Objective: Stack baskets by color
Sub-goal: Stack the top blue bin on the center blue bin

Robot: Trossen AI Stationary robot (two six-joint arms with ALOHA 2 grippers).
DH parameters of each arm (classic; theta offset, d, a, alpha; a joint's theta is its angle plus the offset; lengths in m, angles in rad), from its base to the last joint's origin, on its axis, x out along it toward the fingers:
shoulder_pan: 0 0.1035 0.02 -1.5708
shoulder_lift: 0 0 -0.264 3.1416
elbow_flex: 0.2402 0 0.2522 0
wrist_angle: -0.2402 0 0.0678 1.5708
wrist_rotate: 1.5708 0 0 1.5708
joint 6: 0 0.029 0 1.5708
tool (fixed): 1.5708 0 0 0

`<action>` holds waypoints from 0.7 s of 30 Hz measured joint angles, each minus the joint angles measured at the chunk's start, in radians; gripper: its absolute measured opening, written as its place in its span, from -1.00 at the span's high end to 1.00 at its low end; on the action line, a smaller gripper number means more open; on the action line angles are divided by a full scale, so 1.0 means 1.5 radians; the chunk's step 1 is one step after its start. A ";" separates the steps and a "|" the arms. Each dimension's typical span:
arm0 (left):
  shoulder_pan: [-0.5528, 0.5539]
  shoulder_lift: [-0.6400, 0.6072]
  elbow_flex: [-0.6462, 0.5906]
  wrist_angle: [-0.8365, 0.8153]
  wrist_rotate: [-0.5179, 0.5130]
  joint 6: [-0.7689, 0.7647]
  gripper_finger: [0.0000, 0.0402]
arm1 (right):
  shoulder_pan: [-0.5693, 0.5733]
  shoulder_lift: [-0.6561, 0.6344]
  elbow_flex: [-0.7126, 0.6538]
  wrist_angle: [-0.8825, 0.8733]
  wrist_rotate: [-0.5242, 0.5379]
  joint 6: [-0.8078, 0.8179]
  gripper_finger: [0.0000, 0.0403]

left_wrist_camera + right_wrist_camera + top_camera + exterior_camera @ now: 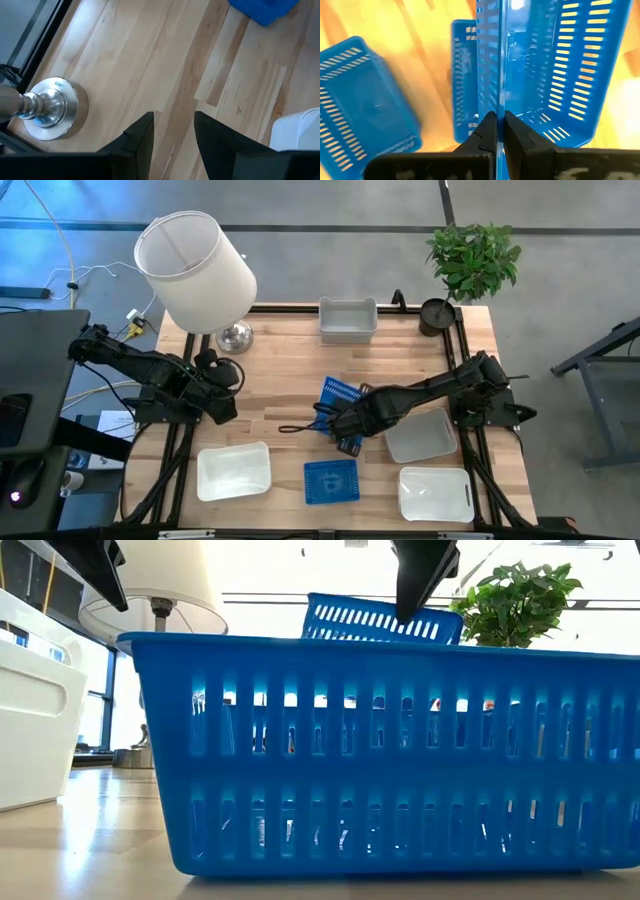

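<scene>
Three blue baskets show. One stands on its bottom near the table's front edge and fills the low view. A second lies under my right arm. The third is tilted at mid table, with my right gripper shut on it. White baskets rest front left and front right, grey ones at the far edge and right. My left gripper is open above bare wood, left of centre, near the lamp's foot. My right gripper pinches one side wall of the blue basket at its rim, one finger inside the basket and one outside. The fingers come from above, pointing steeply down. The basket is tilted, its upper part above the near basket's rim. Its lower part is hidden.
A white lamp stands at the far left on a metal foot. A potted plant is at the far right corner. A black cord sticks out to the left from the right gripper.
</scene>
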 joint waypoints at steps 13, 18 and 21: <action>0.003 0.000 0.000 0.001 0.000 0.000 0.37 | 0.012 0.042 0.000 0.002 -0.039 0.028 1.00; 0.003 0.000 0.000 0.001 -0.001 0.000 0.37 | 0.012 0.073 0.000 -0.008 -0.056 0.020 1.00; 0.003 0.000 0.000 0.001 -0.001 0.000 0.37 | 0.012 0.089 0.000 -0.024 -0.053 0.006 1.00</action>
